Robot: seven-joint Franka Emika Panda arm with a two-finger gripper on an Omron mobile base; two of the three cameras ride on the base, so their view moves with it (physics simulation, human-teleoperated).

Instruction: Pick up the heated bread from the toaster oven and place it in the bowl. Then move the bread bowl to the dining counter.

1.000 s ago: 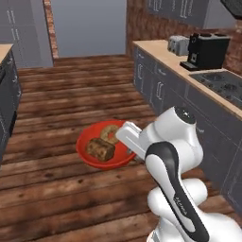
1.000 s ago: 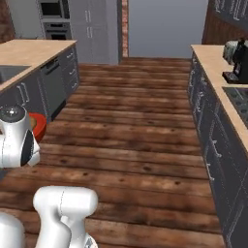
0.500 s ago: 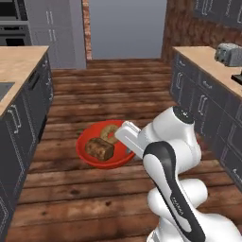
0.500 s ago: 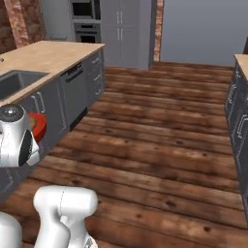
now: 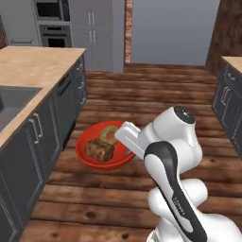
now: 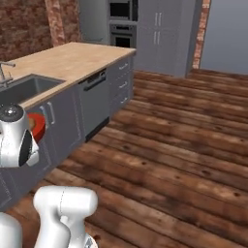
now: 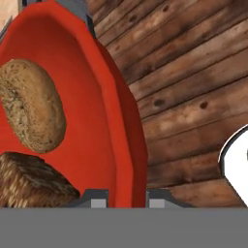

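Observation:
The red bowl (image 5: 90,159) hangs above the wood floor, held at its right rim by my gripper (image 5: 125,147), which is shut on it. In the bowl lies the dark brown bread (image 5: 100,150) beside a tan bagel (image 5: 109,133). In the hand view the bowl's rim (image 7: 121,121) runs between my fingertips (image 7: 93,199), with the bagel (image 7: 34,111) and the bread (image 7: 34,181) to its left. The dining counter (image 5: 33,66) stretches along the left, close to the bowl. A sliver of the bowl (image 6: 38,127) shows beside the counter (image 6: 72,60). The toaster oven is out of view.
An inset steel sink (image 6: 24,89) with a faucet (image 6: 4,72) sits in the counter. Grey cabinets (image 5: 42,137) with a dishwasher front (image 6: 94,101) stand below it. Another counter (image 5: 231,64) lies at the right. Wall ovens (image 5: 52,23) stand at the back.
The whole picture has swung as the base turned: the sink counter has come nearer on the left. The bowl with its bread stays in my shut gripper.

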